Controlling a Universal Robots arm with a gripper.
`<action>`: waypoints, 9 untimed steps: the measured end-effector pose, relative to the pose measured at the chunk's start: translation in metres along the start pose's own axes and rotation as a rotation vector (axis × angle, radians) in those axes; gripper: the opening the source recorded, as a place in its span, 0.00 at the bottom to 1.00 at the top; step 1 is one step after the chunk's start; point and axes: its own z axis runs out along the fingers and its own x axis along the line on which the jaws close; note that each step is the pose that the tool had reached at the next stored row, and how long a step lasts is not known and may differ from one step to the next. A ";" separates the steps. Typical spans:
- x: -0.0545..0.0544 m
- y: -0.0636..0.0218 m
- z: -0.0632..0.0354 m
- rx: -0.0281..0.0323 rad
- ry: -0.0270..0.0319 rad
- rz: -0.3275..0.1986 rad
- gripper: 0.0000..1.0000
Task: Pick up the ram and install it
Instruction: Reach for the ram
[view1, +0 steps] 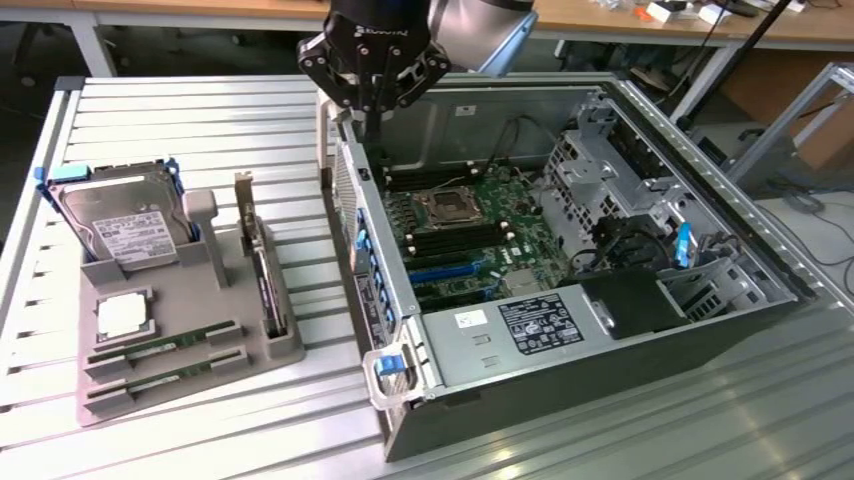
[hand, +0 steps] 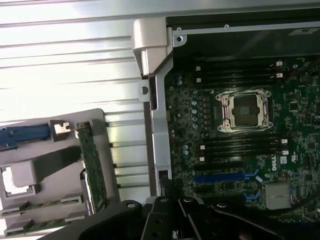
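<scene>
Two ram sticks, thin and green, lie in the front slots of the grey holder tray: one ram (view1: 150, 352) (hand: 31, 205), and a second (view1: 134, 390) just in front of it. My gripper (view1: 372, 127) hangs over the far corner of the open computer case, above its side wall and well away from the tray. Its fingers are shut and I see nothing between them. In the wrist view the gripper's black body (hand: 185, 217) sits over the case edge. The motherboard's empty memory slots (view1: 430, 180) (hand: 240, 75) flank the CPU socket (view1: 445, 207) (hand: 245, 110).
The tray (view1: 200, 385) also carries a silver hard drive (view1: 127, 225), a dark expansion card on edge (view1: 267, 275) (hand: 95, 167) and a square chip (view1: 120, 317). Inside the case (view1: 574, 340) are drive cages, cables and a power supply. A slatted metal table lies underneath.
</scene>
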 end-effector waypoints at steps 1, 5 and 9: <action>0.002 -0.0002 0.0000 0.0000 0.0000 0.000 0.10; 0.008 -0.0006 -0.0002 0.0000 0.0000 0.000 0.10; 0.011 -0.0008 -0.0003 0.0000 0.0000 0.000 0.10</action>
